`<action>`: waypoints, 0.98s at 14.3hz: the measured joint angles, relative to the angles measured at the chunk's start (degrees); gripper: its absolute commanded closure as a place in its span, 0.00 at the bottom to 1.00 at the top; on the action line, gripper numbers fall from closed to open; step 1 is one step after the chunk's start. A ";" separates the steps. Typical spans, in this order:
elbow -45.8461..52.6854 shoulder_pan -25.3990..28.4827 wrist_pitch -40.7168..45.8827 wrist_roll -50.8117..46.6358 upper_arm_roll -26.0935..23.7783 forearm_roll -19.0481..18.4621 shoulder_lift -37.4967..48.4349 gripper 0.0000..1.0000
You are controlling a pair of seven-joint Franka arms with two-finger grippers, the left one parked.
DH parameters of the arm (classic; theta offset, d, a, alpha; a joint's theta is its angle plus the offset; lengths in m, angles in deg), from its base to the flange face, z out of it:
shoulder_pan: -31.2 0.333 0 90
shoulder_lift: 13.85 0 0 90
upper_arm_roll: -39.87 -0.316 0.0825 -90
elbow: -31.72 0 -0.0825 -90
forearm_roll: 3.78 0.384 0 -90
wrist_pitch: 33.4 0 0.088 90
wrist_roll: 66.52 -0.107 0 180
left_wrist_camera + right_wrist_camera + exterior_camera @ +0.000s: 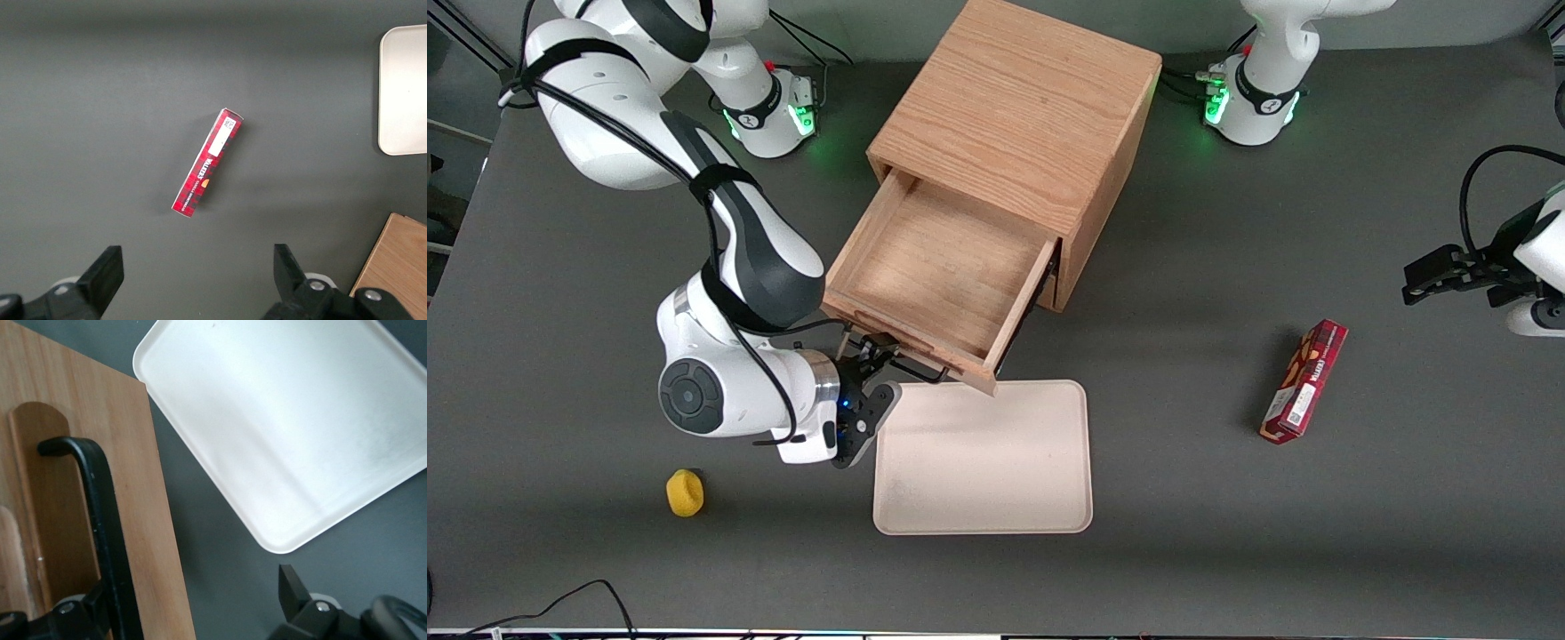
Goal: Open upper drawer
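One upper drawer (943, 271) pulled out; tool (874, 356) at handle (100, 520), dark table (1227, 533).

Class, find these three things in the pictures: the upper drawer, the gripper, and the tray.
upper drawer (943, 271): front view, on its bare inner floor.
gripper (878, 348): front view, midway between the fingertips at the drawer's handle.
tray (983, 458): front view, on its bare flat middle.
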 measured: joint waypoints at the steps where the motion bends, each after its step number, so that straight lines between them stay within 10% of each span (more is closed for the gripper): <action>1: 0.87 0.13 0.00 1.38 0.62 -0.07 -0.25 0.00; 14: 8.41 0.90 7.99 5.76 1.67 -0.10 1.41 0.00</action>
